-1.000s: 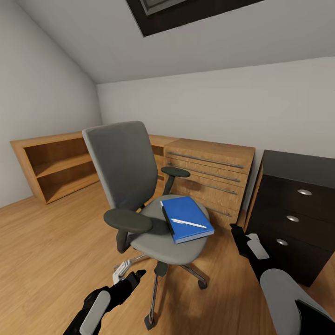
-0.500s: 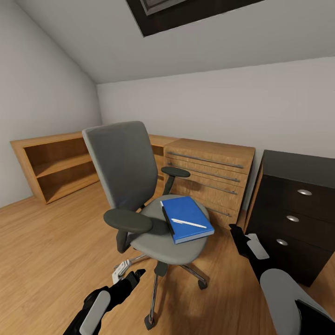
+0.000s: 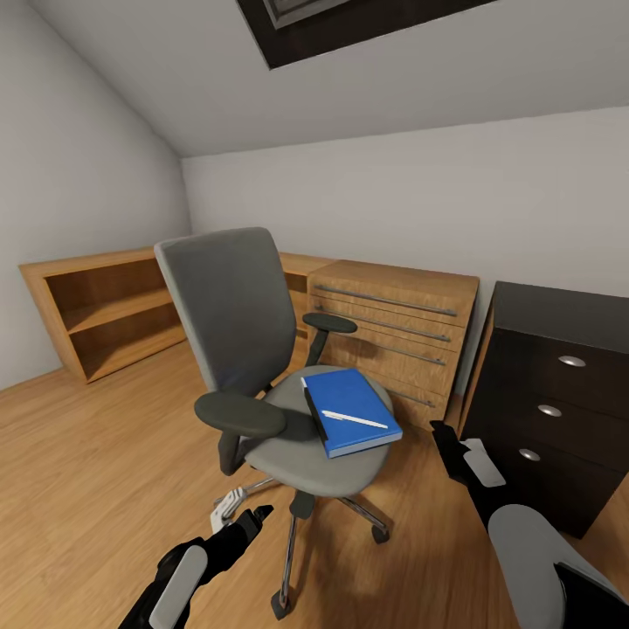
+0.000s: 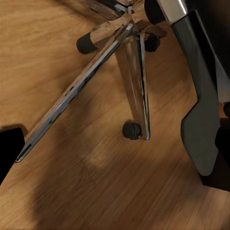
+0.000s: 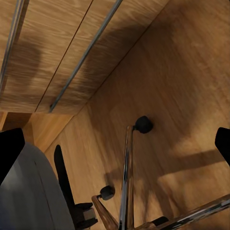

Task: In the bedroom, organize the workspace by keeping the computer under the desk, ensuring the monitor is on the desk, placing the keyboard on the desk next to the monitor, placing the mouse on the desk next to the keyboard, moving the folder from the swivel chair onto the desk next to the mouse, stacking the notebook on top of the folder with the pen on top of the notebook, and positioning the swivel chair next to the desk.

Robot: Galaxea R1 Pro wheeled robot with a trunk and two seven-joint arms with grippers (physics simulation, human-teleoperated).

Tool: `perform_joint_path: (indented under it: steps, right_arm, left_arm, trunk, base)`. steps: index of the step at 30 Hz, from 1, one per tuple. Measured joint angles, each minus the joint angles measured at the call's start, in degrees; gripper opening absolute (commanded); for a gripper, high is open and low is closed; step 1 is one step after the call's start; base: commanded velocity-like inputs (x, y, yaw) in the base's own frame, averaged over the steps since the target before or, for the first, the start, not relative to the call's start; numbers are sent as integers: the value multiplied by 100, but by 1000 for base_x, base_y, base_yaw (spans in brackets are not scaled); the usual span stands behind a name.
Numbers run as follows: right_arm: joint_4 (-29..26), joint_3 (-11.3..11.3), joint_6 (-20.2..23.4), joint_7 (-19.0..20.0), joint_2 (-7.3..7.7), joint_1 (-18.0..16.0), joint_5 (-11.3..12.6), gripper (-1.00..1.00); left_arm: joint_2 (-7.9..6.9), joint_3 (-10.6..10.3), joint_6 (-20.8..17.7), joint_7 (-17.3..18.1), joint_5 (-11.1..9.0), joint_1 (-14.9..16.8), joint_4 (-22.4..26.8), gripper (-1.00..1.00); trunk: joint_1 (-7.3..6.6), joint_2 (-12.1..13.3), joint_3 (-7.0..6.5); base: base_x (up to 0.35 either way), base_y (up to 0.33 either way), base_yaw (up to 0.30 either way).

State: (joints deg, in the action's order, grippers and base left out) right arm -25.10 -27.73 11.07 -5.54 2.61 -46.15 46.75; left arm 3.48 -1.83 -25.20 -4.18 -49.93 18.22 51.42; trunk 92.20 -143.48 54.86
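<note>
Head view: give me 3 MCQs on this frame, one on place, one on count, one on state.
1. Where does the folder lie?
A. On the seat of the swivel chair
B. On the floor
C. On the black drawer unit

2. How many round silver knobs show on the black drawer unit?
A. One
B. Three
C. Five

3. What does the left claw hold?
A. The pen
B. The folder
C. Nothing

Answers:
1. A: the blue folder rests flat on the grey seat, with the pen lying across its cover and the dark notebook along its edge.
2. B: three knobs sit one below another on the unit's front.
3. C: the left claw hangs low by the chair's chrome base, apart from it, with nothing between its fingers; the right claw is likewise empty beside the seat.
</note>
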Motion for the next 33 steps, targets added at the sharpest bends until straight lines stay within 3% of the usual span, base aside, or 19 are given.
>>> perform_joint_path:
  steps: [6, 11, 12, 16, 19, 20, 29, 33]
  right_arm:
    - [-10, 21, -193, -5, -42, 110, 195, 100]
    - [-23, 45, -295, -6, -55, 142, 255, 100]
    - [-25, 53, -300, -9, -57, 143, 256, 100]
    - [-25, 55, -301, -7, -57, 143, 256, 100]
    - [-25, 55, -301, -7, -57, 143, 257, 100]
    - [-25, 55, -301, -6, -57, 143, 257, 100]
    - [-27, 55, -301, -8, -57, 143, 257, 100]
    - [-26, 55, -301, -7, -55, 143, 257, 100]
  left_arm:
    - [-69, -111, -133, -17, 40, -125, 193, 100]
    - [-116, -136, 140, 36, 26, -197, 261, 100]
    - [-134, -138, 505, 772, -16, -341, 279, 100]
    - [-138, -125, 611, 1485, 12, -424, 278, 100]
    - [-143, -69, 626, 1651, 14, -450, 274, 100]
    - [-140, 88, 625, 1754, 4, -482, 271, 100]
    - [-115, 247, 596, 1836, -10, -503, 270, 100]
    - [-97, 250, 590, 1883, -175, -505, 261, 100]
  trunk:
    - [0, 0, 0]
    - [0, 0, 0]
    - [0, 0, 1]
    - [0, 0, 0]
    - [0, 0, 0]
    - [0, 0, 0]
    - [0, 0, 0]
    - [0, 0, 0]
  base:
    - [0, 0, 0]
    - [0, 0, 0]
    - [0, 0, 0]
    - [0, 0, 0]
    - [0, 0, 0]
    - [0, 0, 0]
    - [0, 0, 0]
    - [0, 0, 0]
